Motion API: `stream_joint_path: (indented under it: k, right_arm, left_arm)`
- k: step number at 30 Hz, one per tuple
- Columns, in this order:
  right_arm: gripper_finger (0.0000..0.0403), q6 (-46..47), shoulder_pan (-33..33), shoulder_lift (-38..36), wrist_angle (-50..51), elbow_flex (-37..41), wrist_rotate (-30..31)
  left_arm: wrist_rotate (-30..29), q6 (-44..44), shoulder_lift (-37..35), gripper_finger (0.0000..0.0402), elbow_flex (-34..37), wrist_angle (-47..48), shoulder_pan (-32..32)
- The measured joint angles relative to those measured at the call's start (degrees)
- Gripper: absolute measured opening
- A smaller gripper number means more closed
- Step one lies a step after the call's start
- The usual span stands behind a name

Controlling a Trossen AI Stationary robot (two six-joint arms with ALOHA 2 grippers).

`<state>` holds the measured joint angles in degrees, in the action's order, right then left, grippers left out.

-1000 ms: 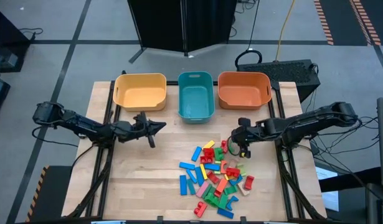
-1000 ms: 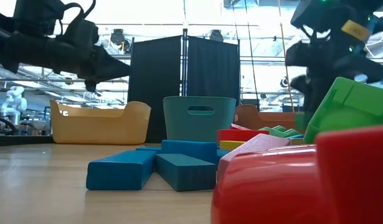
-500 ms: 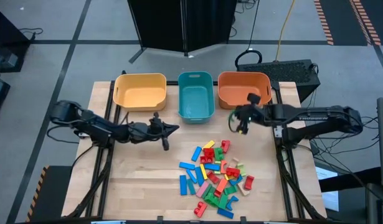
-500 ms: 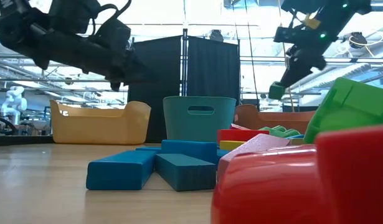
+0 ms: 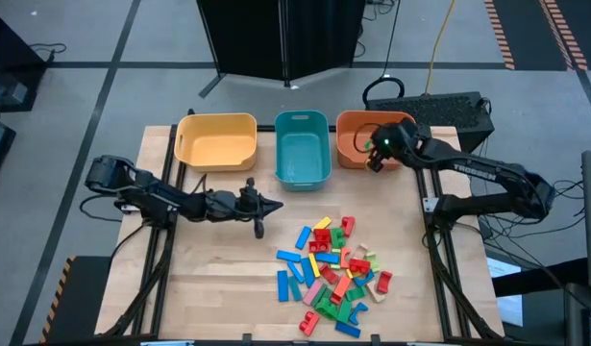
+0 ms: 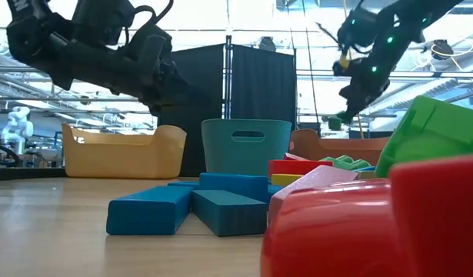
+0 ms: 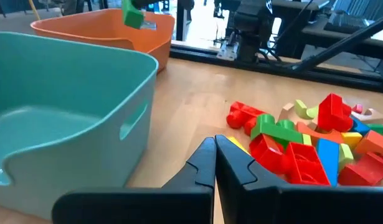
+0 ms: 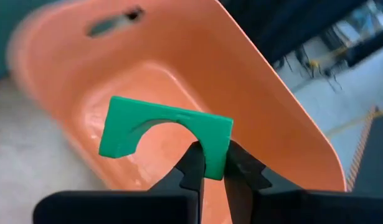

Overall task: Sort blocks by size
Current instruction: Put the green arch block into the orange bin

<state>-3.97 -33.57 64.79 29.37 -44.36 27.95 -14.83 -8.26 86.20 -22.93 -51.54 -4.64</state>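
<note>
Blocks [image 5: 331, 274] lie heaped on the right half of the table [image 5: 218, 288], toward its near edge, well apart from the three bins along the far edge. Going left to right: the left gripper [image 5: 266, 207] hangs with its fingers pressed together on nothing, over bare wood near the table's middle, just short of the teal bin [image 5: 303, 146] and pointing toward the pile; it can wait there. The yellow bin [image 5: 216, 139] sits at the far left corner and looks empty. At the far right, the right gripper [image 8: 211, 163] is clenched on a small green arch block [image 8: 163, 134], pinching one leg of it, and hovers over the orange bin [image 5: 357, 139]. The step in hand looks like the drop. To do it well, centre the piece over the bin's floor rather than its rim, lower it somewhat so it does not bounce out, then part the fingers fully and lift straight up before swinging back to the pile. The grip on one leg is slight, so avoid jerky moves.
</note>
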Motion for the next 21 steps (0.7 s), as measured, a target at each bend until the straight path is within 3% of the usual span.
stream_joint_path:
  k: [7,17,21]
  right_arm:
    - [0.0030,-1.3,-6.3,6.9,-2.4,0.0,-5.1]
    - [0.0031,-2.5,-10.4,14.4,-4.3,0.0,-14.7]
    - [0.0032,-1.2,-10.8,15.1,-4.8,0.0,-14.8]
  left_arm:
    - [0.1,0.0,2.4,0.0001,-1.3,0.0,-0.9]
    - [0.1,0.0,6.1,0.0001,-1.8,-0.1,-1.5]
    - [0.2,0.0,7.6,0.0001,-1.8,-0.6,-2.2]
